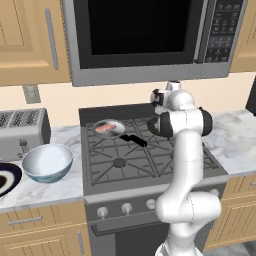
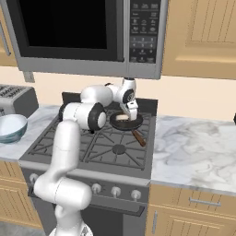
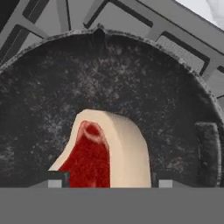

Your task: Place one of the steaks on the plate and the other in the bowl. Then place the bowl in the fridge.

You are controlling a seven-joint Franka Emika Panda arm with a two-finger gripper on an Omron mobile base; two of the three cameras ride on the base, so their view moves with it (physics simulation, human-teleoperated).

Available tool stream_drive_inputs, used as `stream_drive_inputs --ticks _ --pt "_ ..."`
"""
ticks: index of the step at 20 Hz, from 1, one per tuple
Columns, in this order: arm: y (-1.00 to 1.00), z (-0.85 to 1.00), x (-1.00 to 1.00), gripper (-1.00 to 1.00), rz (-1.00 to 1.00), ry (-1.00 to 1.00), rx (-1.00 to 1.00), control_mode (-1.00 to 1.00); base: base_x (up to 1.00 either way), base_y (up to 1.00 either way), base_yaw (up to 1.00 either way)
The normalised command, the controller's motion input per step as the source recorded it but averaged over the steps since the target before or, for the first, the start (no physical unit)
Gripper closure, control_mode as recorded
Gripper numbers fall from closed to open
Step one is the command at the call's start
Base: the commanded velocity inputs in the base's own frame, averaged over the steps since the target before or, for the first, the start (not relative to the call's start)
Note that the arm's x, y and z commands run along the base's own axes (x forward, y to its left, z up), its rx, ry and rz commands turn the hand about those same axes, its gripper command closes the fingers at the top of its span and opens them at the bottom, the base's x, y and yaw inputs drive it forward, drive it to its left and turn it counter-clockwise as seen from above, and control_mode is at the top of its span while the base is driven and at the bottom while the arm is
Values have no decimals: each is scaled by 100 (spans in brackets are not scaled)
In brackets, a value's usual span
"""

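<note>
A dark red steak [image 3: 94, 157] with a whitish fat rim lies in a dark pan [image 2: 125, 122] on the stove's back right burner. My gripper [image 2: 132, 115] reaches down into that pan. It is open, with one fingertip on each side of the steak in the hand view. The pale pink steak [image 1: 105, 128] rests in a shallow silver pan [image 1: 110, 129] on the back left burner. The pale blue-white bowl [image 1: 47, 162] stands on the counter left of the stove, with the dark plate [image 1: 6, 181] at the frame's left edge beside it. The fridge is out of view.
A toaster [image 1: 22, 132] stands behind the bowl. The microwave [image 1: 150, 35] hangs low over the stove [image 1: 125, 160]. The dark pan's handle [image 2: 138, 137] points toward the stove front. Marble counter [image 2: 193, 143] stretches right of the stove.
</note>
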Motion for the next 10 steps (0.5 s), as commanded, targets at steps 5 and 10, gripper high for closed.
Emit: stream_drive_inputs --ticks 5,10 --pt "3 0 -63 100 -23 -53 0 -100 0 0 0" --pt "1 -3 -83 100 -25 -36 9 -100 0 0 0"
